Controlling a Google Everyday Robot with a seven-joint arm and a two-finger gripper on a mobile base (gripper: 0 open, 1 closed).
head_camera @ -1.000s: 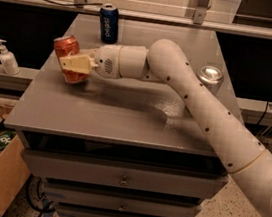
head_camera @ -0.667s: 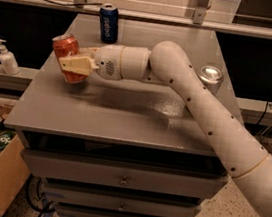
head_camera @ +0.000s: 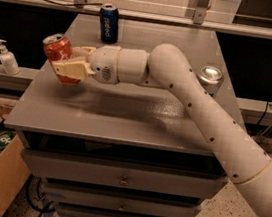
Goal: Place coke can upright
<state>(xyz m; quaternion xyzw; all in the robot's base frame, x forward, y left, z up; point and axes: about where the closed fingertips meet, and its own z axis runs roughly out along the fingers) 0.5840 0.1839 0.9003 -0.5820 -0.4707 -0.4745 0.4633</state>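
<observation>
**Coke can gripped and tilted at the left edge of the cabinet top**

The gripper [head_camera: 67, 59] reaches across from the right of the grey cabinet top [head_camera: 125, 114] on the long white arm [head_camera: 188, 97]. It sits low over the left edge of that top. Its tan fingers [head_camera: 70, 68] are clenched on the coke can [head_camera: 53, 48], one across the front of the can's lower body and the other behind it.

The can is not vertical. Its silver top leans out to the left, past the edge of the top, and its base points down toward the surface. The base shows below the front finger, but I cannot tell whether it touches the top or hangs just above it.

The grip is low on the body, which leaves the rim free. It probably also lets the wrist swing the can onto its base without the fingers fouling the surface.

I judge the step in hand to be righting the can. The base has yet to sit flat, and only then should the clasp loosen. So close to the left edge, a can let go at a lean could roll off.

A dark blue can [head_camera: 109, 23] stands at the back edge of the top, and a silver-topped can [head_camera: 210, 78] stands at the right edge. Both are well apart from the work.
</observation>
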